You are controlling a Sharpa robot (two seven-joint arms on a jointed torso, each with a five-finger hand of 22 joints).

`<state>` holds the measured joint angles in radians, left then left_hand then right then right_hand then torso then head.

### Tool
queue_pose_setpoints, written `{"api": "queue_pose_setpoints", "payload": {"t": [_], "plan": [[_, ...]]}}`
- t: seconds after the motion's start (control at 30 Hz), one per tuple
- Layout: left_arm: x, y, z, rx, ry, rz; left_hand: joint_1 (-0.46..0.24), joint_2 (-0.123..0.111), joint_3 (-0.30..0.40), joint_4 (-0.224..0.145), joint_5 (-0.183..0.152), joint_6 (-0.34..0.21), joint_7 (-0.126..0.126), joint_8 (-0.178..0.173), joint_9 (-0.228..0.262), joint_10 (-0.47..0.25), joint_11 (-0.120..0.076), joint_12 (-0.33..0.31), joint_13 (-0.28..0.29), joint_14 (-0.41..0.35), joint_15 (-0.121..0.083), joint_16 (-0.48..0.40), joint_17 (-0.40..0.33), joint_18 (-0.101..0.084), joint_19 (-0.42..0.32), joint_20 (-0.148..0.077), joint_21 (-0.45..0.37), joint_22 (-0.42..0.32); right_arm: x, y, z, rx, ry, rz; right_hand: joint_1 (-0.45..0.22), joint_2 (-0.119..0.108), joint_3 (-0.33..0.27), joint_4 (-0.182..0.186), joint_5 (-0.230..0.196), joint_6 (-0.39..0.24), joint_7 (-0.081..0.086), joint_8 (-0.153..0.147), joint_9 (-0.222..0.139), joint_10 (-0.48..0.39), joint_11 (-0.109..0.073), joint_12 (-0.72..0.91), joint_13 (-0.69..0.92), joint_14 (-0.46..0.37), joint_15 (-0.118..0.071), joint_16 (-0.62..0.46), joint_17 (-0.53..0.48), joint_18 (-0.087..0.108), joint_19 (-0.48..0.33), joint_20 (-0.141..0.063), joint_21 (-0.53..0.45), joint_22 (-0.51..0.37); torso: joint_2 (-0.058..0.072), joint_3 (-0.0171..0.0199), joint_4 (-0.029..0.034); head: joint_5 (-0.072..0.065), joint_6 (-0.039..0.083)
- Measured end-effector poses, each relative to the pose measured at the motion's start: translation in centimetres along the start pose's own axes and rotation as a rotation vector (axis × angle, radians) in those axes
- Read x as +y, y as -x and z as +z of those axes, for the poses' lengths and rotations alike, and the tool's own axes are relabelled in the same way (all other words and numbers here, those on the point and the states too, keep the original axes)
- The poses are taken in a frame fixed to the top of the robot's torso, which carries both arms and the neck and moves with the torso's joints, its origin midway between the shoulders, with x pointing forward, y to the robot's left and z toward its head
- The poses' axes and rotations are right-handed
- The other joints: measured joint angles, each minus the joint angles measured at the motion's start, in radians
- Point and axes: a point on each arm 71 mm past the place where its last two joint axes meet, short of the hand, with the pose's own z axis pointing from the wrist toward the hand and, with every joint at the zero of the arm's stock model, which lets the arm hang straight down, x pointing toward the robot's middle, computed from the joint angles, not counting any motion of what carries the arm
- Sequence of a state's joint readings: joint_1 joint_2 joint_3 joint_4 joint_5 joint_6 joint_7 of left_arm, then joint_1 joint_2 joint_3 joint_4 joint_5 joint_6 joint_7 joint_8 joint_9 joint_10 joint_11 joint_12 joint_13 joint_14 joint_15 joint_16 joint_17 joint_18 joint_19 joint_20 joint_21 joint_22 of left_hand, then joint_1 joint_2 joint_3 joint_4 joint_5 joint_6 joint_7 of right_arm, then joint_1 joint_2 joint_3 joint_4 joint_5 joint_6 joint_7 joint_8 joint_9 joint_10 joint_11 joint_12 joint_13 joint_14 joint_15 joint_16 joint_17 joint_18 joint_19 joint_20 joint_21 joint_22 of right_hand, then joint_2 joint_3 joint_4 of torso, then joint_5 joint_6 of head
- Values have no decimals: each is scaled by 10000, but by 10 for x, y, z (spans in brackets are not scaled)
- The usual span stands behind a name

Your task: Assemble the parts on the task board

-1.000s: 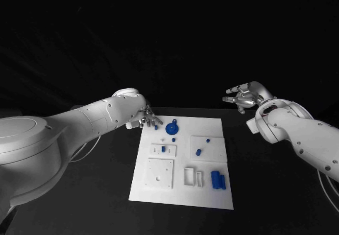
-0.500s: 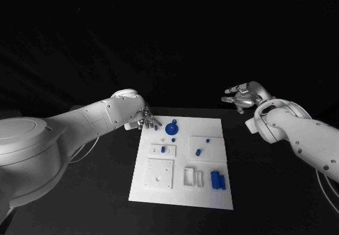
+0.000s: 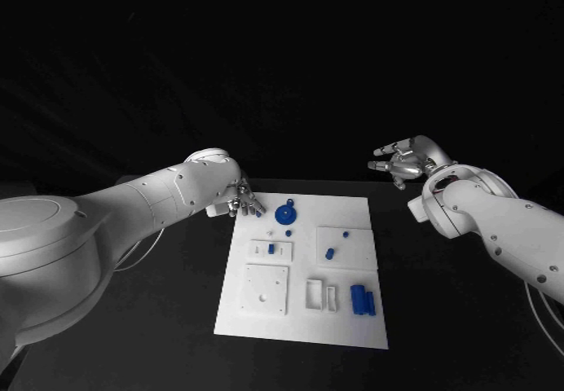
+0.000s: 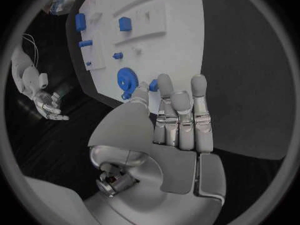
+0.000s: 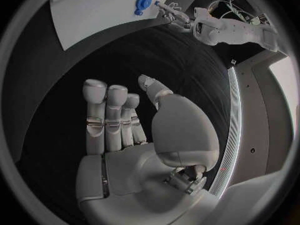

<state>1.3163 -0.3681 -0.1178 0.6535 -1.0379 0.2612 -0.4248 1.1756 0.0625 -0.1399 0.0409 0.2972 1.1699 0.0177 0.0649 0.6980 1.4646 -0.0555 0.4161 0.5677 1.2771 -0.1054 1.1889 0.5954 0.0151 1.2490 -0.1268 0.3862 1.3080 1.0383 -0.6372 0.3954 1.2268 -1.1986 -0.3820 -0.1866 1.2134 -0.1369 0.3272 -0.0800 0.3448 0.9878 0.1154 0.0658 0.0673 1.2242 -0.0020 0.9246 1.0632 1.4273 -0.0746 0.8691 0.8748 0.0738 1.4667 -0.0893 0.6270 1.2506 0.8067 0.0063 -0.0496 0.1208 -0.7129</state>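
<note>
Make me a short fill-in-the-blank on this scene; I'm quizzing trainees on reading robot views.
1. The gear on the board is coloured ____.
2. The hand nearest the gear is the ____ hand.
3. The right hand holds ____.
4. The table is coloured ____.

Missing words: blue; left; nothing; black.

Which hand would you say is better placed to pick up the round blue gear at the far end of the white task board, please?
Left. The left hand hovers beside the round blue gear on the white task board; the right hand is raised off beyond its far corner.
</note>
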Motion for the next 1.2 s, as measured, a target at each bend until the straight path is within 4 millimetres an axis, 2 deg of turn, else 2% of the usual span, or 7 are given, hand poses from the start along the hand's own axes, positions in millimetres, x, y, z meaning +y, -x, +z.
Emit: {"api": "queue_pose_setpoints", "payload": {"t": [0.13,0.33,0.53,0.63,0.73,0.83,1.2], "plan": [[0,0,0,51,-23,-47,168,168,16,-99,46,-36,-36,0,-27,0,0,0,-1,-36,-36,0,-8,0,0,0,0,1,0,0,0,3,0,4,0,0,0,0,0,-1,0,0,0,0,1,0,0,0,0,0,0,0,0,0,0,0,2,2,-4,8,2],[0,-1,0,107,-67,-153,266,266,55,-138,46,-36,-36,0,-44,0,0,0,-1,-36,-35,0,-22,0,0,0,0,0,0,0,0,5,-4,6,0,0,0,0,0,4,6,0,0,2,2,0,1,0,0,0,0,0,0,0,0,0,7,2,-7,14,2],[-1,-1,0,144,-133,-265,529,529,205,-288,218,-66,-64,-3,-83,0,0,0,-2,-36,-36,0,-22,1,0,0,0,-1,0,-1,0,8,-8,8,0,0,0,0,0,7,9,0,0,4,4,0,1,0,0,0,0,0,0,0,0,1,11,0,-5,22,-3],[-2,-1,0,159,-178,-321,681,681,293,-430,631,-109,-37,-39,-82,-1,0,0,-2,-36,-35,0,-32,1,0,0,0,-1,0,-1,0,9,-10,9,0,0,0,0,0,7,9,0,0,6,6,0,1,0,0,0,0,0,0,0,0,1,11,-2,-5,23,-6],[-2,-2,0,184,-222,-394,804,802,453,-710,1105,-173,-42,-5,205,0,1,0,-2,-36,-35,40,-32,0,0,0,0,-1,0,-1,0,9,-13,8,0,0,0,0,0,8,10,0,0,18,18,0,1,0,0,0,0,0,0,0,0,1,10,-2,-5,27,-13],[-1,-2,-1,216,-269,-475,942,810,735,-1013,1596,-172,-43,96,203,0,0,0,-24,-35,-35,40,-32,1,-3,-3,71,-2,0,-1,0,9,-18,7,0,0,1,0,0,8,10,0,0,19,19,0,1,0,0,0,0,0,0,0,0,1,9,-2,-5,28,-24],[7,-6,-7,210,-537,-780,667,809,903,-1057,2561,-179,-36,97,207,3,3,236,-148,60,-127,79,81,0,-37,-37,279,-3,-3,2,0,-29,-79,-32,0,0,1,0,0,8,10,0,0,22,21,0,1,0,0,0,0,0,0,0,0,1,-24,-3,38,17,-62]]}}
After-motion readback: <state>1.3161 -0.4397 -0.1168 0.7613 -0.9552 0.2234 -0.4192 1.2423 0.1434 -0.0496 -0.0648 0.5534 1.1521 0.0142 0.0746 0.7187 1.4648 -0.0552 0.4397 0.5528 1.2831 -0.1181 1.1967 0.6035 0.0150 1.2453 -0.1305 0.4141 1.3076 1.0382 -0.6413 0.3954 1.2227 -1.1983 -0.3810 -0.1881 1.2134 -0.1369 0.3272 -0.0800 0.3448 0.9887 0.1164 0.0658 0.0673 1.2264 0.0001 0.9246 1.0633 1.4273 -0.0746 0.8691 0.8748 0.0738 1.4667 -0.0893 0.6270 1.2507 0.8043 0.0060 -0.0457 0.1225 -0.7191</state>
